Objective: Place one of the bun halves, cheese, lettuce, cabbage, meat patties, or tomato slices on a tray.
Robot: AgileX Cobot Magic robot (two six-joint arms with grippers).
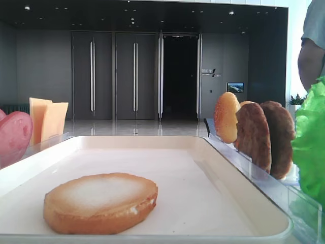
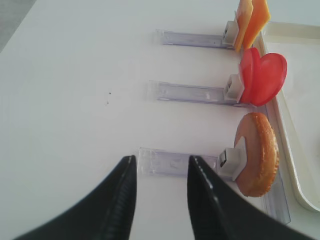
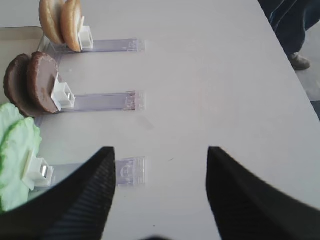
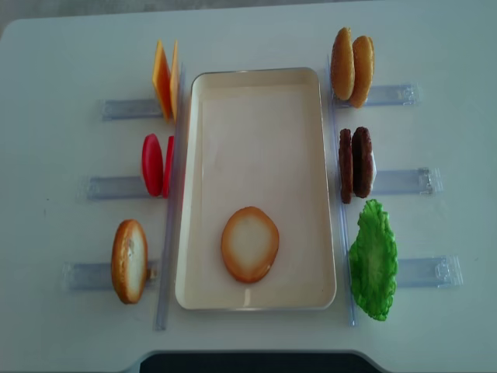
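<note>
One bun half point(image 4: 249, 244) lies cut face up on the cream tray point(image 4: 256, 140), near its front end. Left of the tray, cheese point(image 4: 165, 78), tomato slices point(image 4: 157, 165) and another bun half point(image 4: 130, 260) stand on edge in racks. To the right stand two bun halves point(image 4: 352, 66), meat patties point(image 4: 356, 163) and lettuce point(image 4: 373, 260). My left gripper point(image 2: 161, 159) hovers open and empty over the table beside the racked bun half point(image 2: 257, 152). The right gripper point(image 3: 160, 150) is partly open and empty, right of the lettuce point(image 3: 17, 155).
Clear plastic racks point(image 4: 116, 109) stick out from both long sides of the tray onto the white table. A person point(image 1: 312, 46) stands at the table's far right corner. The table's front edge runs just below the tray.
</note>
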